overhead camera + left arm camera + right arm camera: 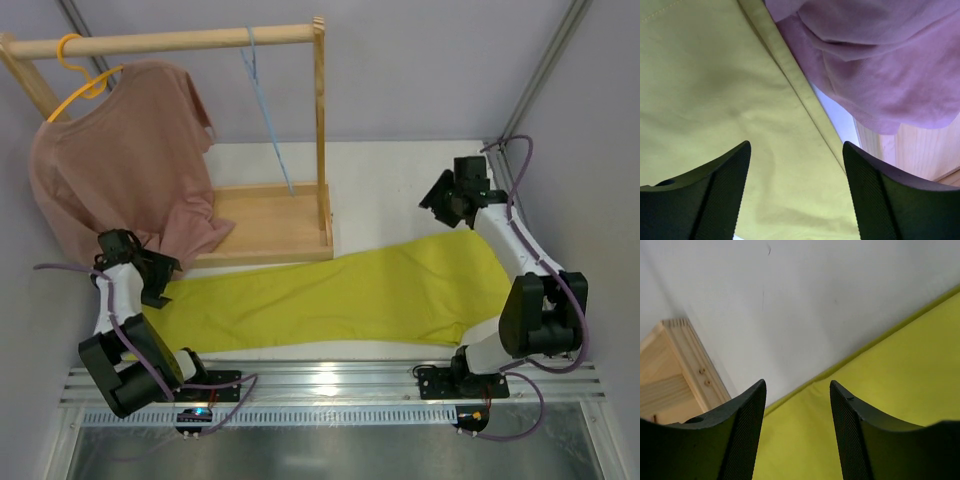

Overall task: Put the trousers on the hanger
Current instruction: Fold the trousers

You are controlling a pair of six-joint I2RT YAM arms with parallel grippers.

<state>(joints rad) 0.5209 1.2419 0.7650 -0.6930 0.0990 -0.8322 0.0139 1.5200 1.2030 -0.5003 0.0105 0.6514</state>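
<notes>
1. Left claw point(796, 147): my jaws stand apart with nothing between them. The fingers point(715, 195) hang over the left end of the trousers point(340, 295). I cannot tell whether they touch the cloth.

2. Right claw point(797, 385): my jaws stand apart and hold nothing. This claw hangs over the far right edge of the trousers, where the yellow-green cloth meets the bare table point(805, 300).

3. Trousers: spread flat on the table, lengthwise from my left arm to my right arm, just in front of the rack's wooden base point(265, 225). A hemmed edge runs diagonally past the left claw.

4. Hanger point(274, 135): thin and light blue, hooked on the rail point(180, 42) near the right post. Its lower end reaches down near the base. It is apart from the trousers.

5. Shirt point(125, 160): pink, on a yellow hanger point(88, 90) at the left end of the rail. Its hem drapes onto the base and meets the trousers' far edge beside my left claw.
</notes>
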